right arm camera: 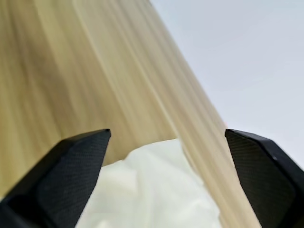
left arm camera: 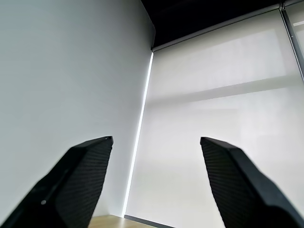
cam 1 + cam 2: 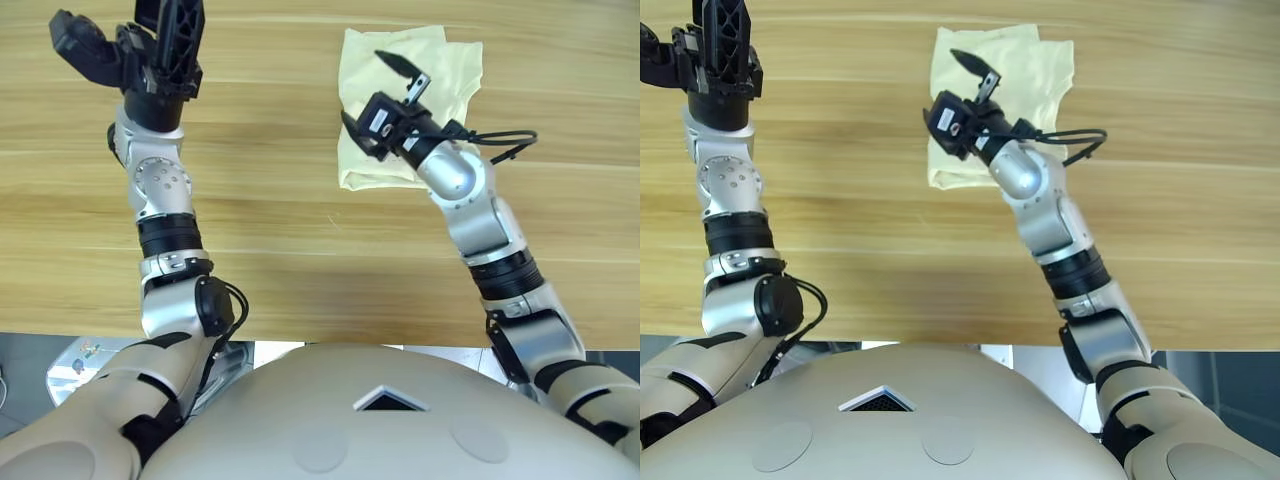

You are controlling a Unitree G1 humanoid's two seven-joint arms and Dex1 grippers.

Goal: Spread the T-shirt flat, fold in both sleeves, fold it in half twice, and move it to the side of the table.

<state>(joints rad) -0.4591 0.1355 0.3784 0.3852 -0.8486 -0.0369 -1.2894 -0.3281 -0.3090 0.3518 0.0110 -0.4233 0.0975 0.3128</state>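
Right pincer (image 3: 408,76) is wide open and empty, hanging over the near half of the T-shirt (image 3: 452,70). Shirt's a folded packet on the table (image 3: 300,250), far side, right of centre, long axis running roughly away from me. Folds look done, only the move aside remains. Right arm's nearer. Left pincer (image 3: 122,35) open, empty, raised well off left, not in the way.

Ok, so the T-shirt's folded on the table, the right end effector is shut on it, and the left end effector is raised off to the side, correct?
Not quite: the right end effector is open, its fingers spread apart over the T-shirt, as the right wrist view shows. The rest holds: the T-shirt lies folded on the table, and the left end effector is raised off to the side.
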